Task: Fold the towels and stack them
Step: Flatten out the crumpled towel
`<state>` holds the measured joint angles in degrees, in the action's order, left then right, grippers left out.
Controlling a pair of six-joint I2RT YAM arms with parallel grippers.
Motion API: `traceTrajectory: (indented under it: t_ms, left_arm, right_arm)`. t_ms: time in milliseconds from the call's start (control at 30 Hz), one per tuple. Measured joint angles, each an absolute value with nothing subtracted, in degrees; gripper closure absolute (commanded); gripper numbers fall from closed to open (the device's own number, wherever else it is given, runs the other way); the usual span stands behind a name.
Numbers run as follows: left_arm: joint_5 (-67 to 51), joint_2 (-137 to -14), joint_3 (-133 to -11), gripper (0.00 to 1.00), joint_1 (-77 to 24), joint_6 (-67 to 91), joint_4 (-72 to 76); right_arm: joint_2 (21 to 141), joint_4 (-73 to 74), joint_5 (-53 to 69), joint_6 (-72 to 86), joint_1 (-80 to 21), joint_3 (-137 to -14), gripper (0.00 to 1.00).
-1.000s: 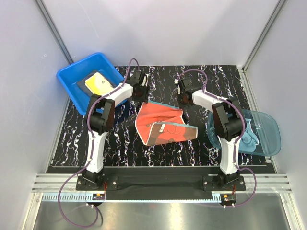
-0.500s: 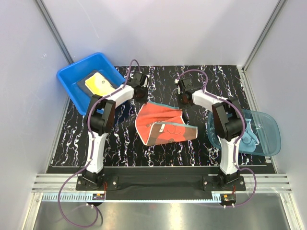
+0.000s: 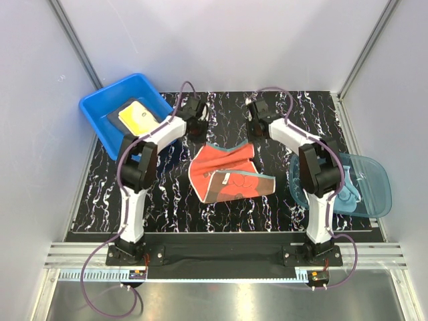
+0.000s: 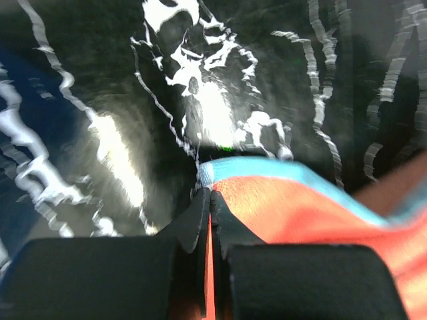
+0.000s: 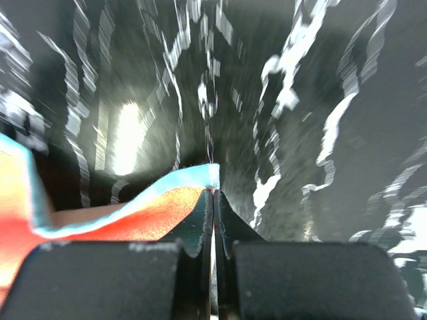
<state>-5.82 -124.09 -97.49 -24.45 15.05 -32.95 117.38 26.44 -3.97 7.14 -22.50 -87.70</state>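
Note:
A brown-orange towel [image 3: 224, 167] with a teal border and red lettering lies part-folded mid-table, its far edge raised. My left gripper [image 3: 202, 136] is shut on the far left corner, and my right gripper [image 3: 254, 138] is shut on the far right corner. In the left wrist view the towel [image 4: 300, 213] runs between the closed jaws of the gripper [image 4: 211, 197]. The right wrist view shows the same for the towel [image 5: 133, 213] and gripper [image 5: 213, 193]. A yellow towel [image 3: 137, 115] lies on a dark one [image 3: 115, 120]. A light blue towel [image 3: 346, 194] lies at the right.
The blue plastic tub [image 3: 100, 107] holding the yellow and dark towels sits at the far left corner of the black marbled table [image 3: 301, 114]. A translucent teal bowl [image 3: 374, 174] with the light blue towel overhangs the right edge. White walls close in three sides.
My left gripper has shut on the towel's far left corner. Both grippers have moved a little away from the bases, and the towel's far edge has risen with them.

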Motion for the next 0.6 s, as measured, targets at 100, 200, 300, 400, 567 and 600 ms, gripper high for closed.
traceTrajectory:
  t_ms: [100,200,300,400,567,600]
  left_arm:
    - [-5.8,-118.8,-98.2,1.0,-24.0,15.0,-34.1]
    - [-5.9,-111.2,-98.8,1.0,-23.7,15.0,-33.7]
    - [-6.8,-100.7,-98.5,1.0,-23.4,15.1,-32.2]
    - [-9.3,-89.6,-96.3,1.0,-23.6,15.8,-29.3]
    - [-13.5,-72.5,-89.0,1.0,-26.1,17.3,-25.0]
    - [-14.4,-69.7,-87.7,1.0,-27.0,17.8,-24.6]
  right_arm:
    - [115.0,27.6,-5.8,7.1,-22.4,-92.0,1.0]
    - [109.7,29.0,-7.5,7.1,-22.4,-95.5,1.0]
    - [101.3,29.8,-8.0,7.2,-22.4,-96.5,1.0]
    - [89.8,29.9,-7.6,7.8,-22.3,-95.7,1.0]
    - [67.5,25.1,-3.4,10.3,-22.3,-84.8,1.0]
    - [63.0,23.7,-1.7,10.5,-22.4,-81.7,1.0]
